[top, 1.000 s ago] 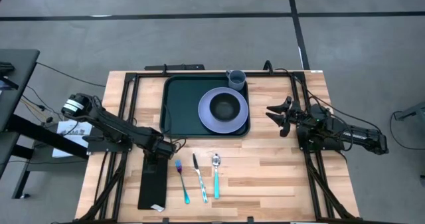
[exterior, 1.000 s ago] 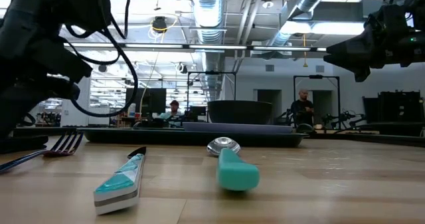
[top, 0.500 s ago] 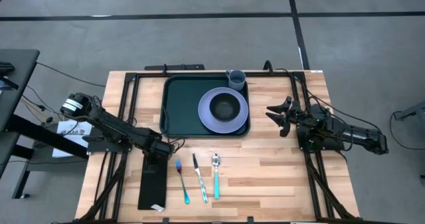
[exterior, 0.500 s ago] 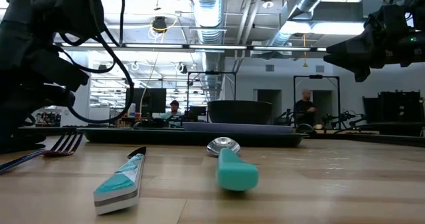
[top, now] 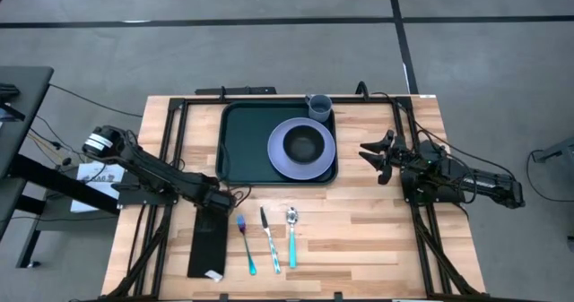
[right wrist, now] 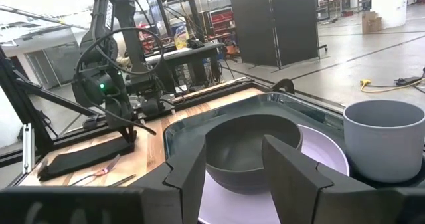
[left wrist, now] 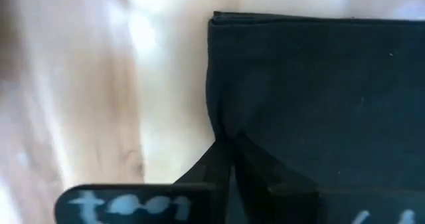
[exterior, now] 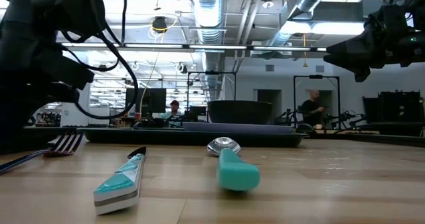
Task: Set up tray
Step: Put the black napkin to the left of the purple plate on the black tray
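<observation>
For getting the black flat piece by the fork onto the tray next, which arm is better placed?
Left, probably. The left gripper sits right at the tray end of the black flat piece, beside the fork. The right gripper, fingers open, hangs to the right of the tray.

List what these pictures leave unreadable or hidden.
- Tray: the low view shows only its rim edge-on.
- Knife: blade unreadable in the low view.
</observation>
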You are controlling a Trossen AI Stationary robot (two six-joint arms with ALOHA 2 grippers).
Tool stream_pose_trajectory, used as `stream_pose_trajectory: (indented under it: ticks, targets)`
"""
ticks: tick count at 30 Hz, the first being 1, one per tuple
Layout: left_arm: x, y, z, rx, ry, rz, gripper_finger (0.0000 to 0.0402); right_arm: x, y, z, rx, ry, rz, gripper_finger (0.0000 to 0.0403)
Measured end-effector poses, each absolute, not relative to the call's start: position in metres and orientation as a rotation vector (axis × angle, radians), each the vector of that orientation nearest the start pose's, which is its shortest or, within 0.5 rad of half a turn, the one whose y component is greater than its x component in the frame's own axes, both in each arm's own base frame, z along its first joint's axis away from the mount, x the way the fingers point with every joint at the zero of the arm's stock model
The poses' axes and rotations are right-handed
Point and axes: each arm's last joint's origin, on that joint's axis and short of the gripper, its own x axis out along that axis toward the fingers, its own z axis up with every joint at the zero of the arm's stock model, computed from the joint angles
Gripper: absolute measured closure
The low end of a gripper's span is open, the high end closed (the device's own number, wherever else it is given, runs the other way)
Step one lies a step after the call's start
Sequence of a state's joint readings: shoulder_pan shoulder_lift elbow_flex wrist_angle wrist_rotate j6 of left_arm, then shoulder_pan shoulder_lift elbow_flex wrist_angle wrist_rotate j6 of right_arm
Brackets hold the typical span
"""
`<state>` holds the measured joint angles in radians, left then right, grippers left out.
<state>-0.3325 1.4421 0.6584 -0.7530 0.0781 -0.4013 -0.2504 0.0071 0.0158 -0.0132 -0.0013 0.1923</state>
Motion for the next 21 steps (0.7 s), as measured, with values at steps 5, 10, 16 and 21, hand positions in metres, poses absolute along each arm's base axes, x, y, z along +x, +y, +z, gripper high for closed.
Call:
stream_pose_trajectory:
  ticks: [5, 10, 16, 21]
  targets:
    - [0.199, -0.072, 0.15, -0.064, 1.551, 0.074, 0.0401, 0.094, -0.024, 0.167, 0.192, -0.02, -0.249, 0.0264]
    - [0.205, -0.079, 0.171, -0.03, 1.546, 0.099, 0.0401, 0.094, -0.024, 0.167, 0.192, -0.02, -0.249, 0.0261]
    - [0.208, -0.082, 0.198, 0.095, 1.544, 0.187, 0.0401, 0.094, -0.024, 0.167, 0.192, -0.02, -0.249, 0.0265]
    - [0.211, -0.072, 0.205, 0.159, 1.535, 0.247, 0.0401, 0.094, -0.024, 0.167, 0.192, -0.02, -0.249, 0.0265]
